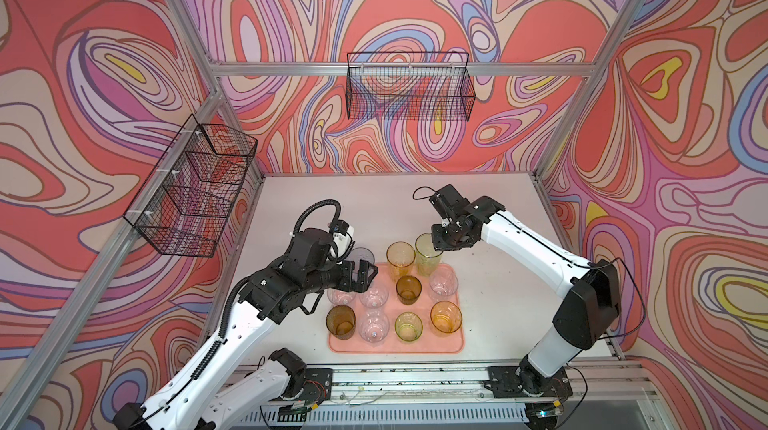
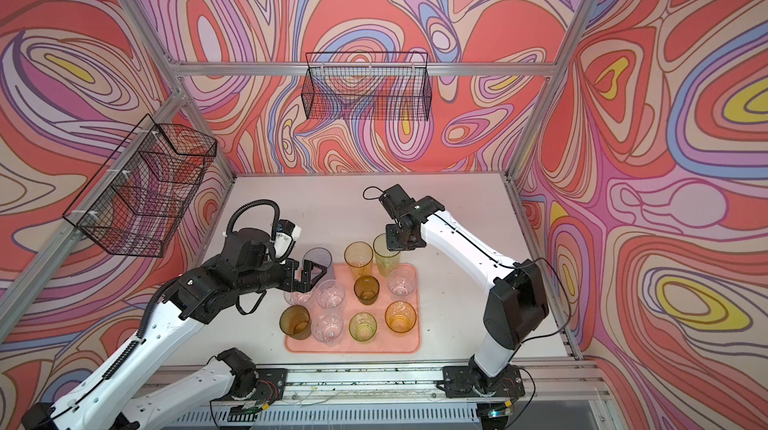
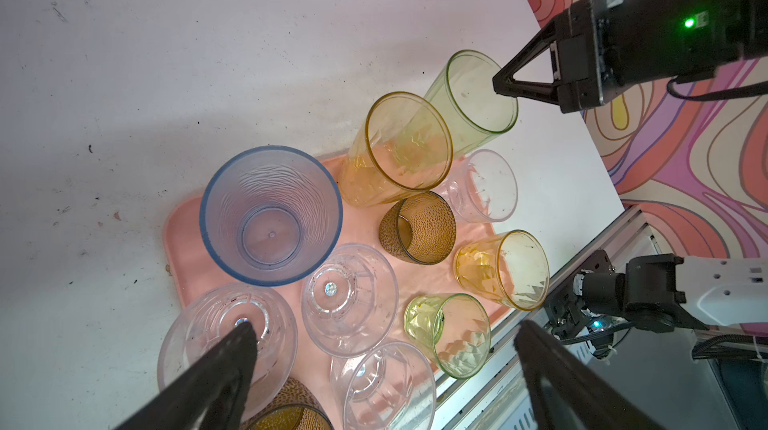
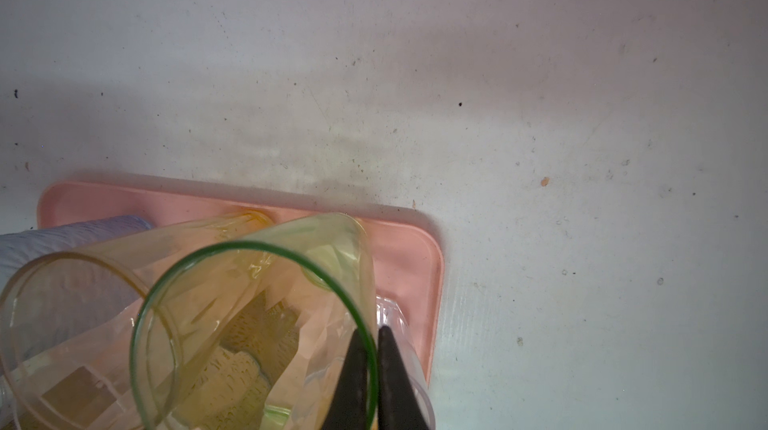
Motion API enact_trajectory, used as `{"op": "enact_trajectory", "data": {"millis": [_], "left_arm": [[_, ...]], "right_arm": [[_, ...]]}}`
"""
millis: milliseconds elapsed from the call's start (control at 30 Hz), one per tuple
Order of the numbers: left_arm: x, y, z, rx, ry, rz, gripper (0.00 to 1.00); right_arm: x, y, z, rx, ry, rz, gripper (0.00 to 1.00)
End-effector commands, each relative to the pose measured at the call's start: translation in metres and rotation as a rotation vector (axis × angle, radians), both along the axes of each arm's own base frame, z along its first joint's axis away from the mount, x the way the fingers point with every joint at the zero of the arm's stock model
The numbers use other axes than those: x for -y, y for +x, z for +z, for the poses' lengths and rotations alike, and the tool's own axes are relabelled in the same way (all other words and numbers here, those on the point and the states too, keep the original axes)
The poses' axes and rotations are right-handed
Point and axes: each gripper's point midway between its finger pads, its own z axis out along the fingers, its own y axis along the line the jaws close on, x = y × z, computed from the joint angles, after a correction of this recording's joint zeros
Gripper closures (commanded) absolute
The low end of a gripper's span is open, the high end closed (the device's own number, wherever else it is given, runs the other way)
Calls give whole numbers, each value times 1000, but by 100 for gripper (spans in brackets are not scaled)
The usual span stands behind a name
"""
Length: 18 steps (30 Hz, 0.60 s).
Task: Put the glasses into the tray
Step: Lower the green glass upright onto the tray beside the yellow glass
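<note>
Left tool (image 3: 384, 326) gapes, right tool (image 4: 371, 330) pinches one of eleven glasses (image 1: 428, 261) on one tray (image 1: 415, 347).

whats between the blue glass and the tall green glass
The tall amber glass stands between the blue glass and the tall green glass, as both top views show.

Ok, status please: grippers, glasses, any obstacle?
Left gripper open above clear tumblers. Right gripper shut on rim of tall yellow-green tumbler, at far corner of tray. Yellow tumbler close beside.
</note>
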Motion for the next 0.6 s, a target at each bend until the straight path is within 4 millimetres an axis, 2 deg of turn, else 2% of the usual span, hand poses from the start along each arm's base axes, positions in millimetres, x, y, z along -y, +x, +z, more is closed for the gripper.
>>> {"op": "enact_trajectory", "data": {"millis": [0, 567], "left_arm": [[-5, 0, -7, -19, 18, 23, 0], [-6, 1, -12, -22, 34, 19, 0]], "right_arm": [[-3, 3, 1, 23, 6, -8, 100], [-5, -5, -4, 15, -7, -8, 100]]}}
